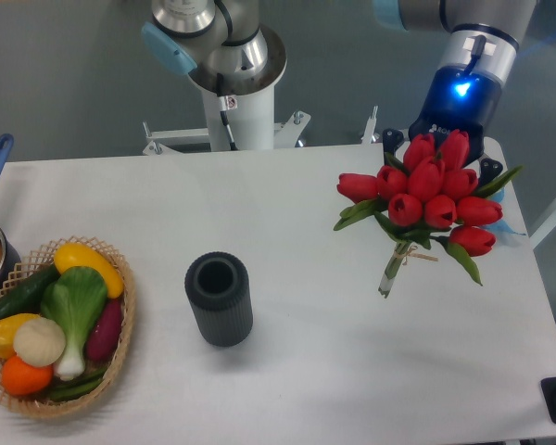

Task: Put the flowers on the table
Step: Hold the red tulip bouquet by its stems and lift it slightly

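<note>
The flowers (429, 193) hang tilted over the table (334, 371), stems low. The gripper (442, 146) sits behind the blooms (jaws hidden, grip unclear); released here, they could roll off the right edge.

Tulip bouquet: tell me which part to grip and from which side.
Grip the flowers at the bare tied stems, below the blooms. They are the only slim, firm part and point toward the table's front, so come from above, fingers straddling the stems crosswise.

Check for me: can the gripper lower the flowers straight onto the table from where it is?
Probably yes. The flowers hang over bare table; the vase and basket stand well to the side. The gripper itself is hidden behind the blooms.
</note>
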